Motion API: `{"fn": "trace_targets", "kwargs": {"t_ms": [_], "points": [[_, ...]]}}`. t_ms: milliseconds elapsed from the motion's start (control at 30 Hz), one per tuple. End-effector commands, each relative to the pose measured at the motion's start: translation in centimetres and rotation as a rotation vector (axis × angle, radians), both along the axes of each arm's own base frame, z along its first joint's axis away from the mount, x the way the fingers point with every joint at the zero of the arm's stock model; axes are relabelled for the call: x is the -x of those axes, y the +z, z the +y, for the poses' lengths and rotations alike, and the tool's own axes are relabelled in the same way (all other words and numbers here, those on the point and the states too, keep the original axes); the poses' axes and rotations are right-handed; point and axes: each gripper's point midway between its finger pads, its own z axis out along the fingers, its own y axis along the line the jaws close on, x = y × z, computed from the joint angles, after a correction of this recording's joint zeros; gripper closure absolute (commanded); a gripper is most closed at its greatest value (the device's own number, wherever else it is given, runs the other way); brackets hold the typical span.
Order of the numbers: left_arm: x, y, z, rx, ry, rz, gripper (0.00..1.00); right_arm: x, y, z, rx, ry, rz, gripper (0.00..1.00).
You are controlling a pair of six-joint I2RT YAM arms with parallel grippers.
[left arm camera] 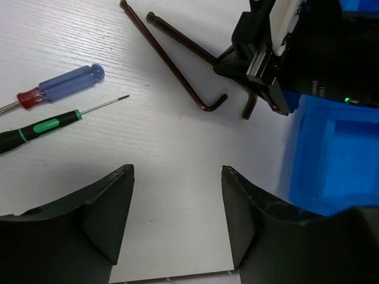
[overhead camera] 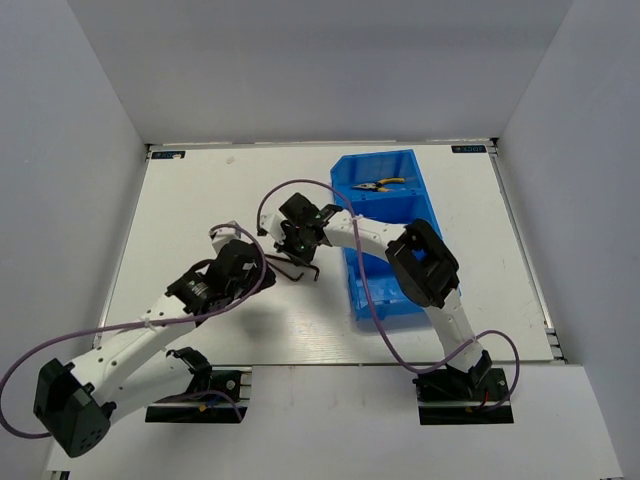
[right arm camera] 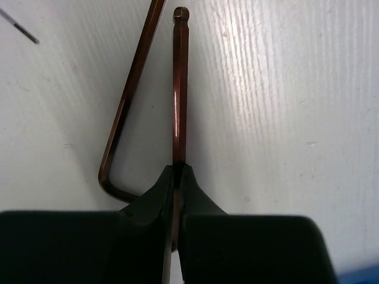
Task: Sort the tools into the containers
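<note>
Plainly, pliers [overhead camera: 384,184] in far blue bin [overhead camera: 349,171]; right claw [right arm camera: 179,169] clamped on hex key [right arm camera: 180,89], left claw [left arm camera: 177,170] apart.

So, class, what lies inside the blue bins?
Pliers with yellow handles lie in the far compartment of the blue bins. The right arm covers much of the other two compartments, hiding anything there.
</note>
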Motion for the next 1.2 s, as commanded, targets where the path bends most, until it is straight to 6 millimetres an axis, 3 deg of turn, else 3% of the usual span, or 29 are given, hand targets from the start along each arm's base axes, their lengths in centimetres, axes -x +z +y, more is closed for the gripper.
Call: {"fn": "trace_targets", "kwargs": {"t_ms": [0,67,100,167,200,233,333,367,400,467,500,533,567,600,667,733,900,967,1067,1100,1167], "points": [[-0.6,0.0,-1.6,0.03,-0.057,-0.002,0.3,1.6,0.2,-2.8,0.053,-0.057,0.135,1.0],[-0.9,-0.8,-1.8,0.007,-0.057,0.029,0.38,-0.2,6.0,-1.3,-0.081,-0.058,0.129,1.0],[-1.0,-0.7,-2.0,0.011,-0.047,0.039,0.4,-1.2,7.5,-1.6,-0.104,-0.072,0.117,1.0],[-1.4,-1.5,-2.4,-0.007,-0.039,0.073,0.5,-2.3,12.4,-1.5,-0.202,-0.032,0.085,1.0],[-1.8,-1.1,-2.7,0.001,-0.028,0.08,0.53,-3.5,13.6,-2.5,-0.226,-0.048,0.073,1.0],[-1.9,-1.3,-2.9,0.006,-0.01,0.098,0.56,-3.0,15.6,-2.7,-0.27,-0.018,0.076,1.0],[-2.3,-2.1,-3.8,0.022,0.035,0.149,0.6,-4.5,17.8,-5.4,-0.301,-0.001,0.027,1.0],[-2.5,-2.2,-4.0,0.03,0.049,0.156,0.6,-4.4,17.3,-6.5,-0.283,-0.007,0.039,1.0],[-2.7,-2.3,-4.2,0.036,0.062,0.165,0.6,-5.0,18.8,-7.8,-0.303,0.048,-0.024,1.0],[-3.8,-2.8,-5.2,0.048,0.077,0.17,0.56,-6.4,18.3,-10.9,-0.285,0.025,-0.048,1.0],[-4.2,-2.9,-5.5,0.049,0.084,0.177,0.5,-6.0,16.8,-12.3,-0.259,0.02,-0.021,1.0],[-4.3,-3.2,-5.6,0.034,0.086,0.193,0.48,-6.1,17.9,-13.3,-0.257,0.1,-0.099,1.0],[-5.1,-2.8,-6.1,0.035,0.099,0.187,0.46,-6.7,17.5,-15.6,-0.238,0.081,-0.097,1.0],[-5.4,-4.2,-5.9,-0.005,0.127,0.227,0.41,-6.6,17.0,-16.4,-0.217,0.13,-0.123,1.0],[-6.1,-4.6,-5.9,-0.039,0.154,0.261,0.39,-6.8,15.9,-19.1,-0.173,0.186,-0.137,1.0],[-6.7,-6.5,-6.0,-0.079,0.18,0.317,0.33,-7.3,14.8,-20.9,-0.141,0.19,-0.151,1.0],[-8.0,-8.1,-6.4,-0.113,0.216,0.383,0.28,-8.4,13.4,-23.3,-0.124,0.188,-0.154,0.98],[-8.0,-8.2,-6.5,-0.116,0.226,0.393,0.28,-8.1,13.6,-23.5,-0.124,0.195,-0.14,0.71],[-6.9,-9.4,-5.3,-0.13,0.256,0.424,0.28,-7.9,13.6,-23.7,-0.132,0.177,-0.13,0.5],[-6.9,-9.3,-5.2,-0.124,0.255,0.418,0.28,-7.6,14.3,-23.7,-0.154,0.164,-0.134,0.37],[-6.6,-9.6,-4.8,-0.134,0.27,0.421,0.3,-7.6,15.2,-23.7,-0.185,0.121,-0.138,0.36]]}}
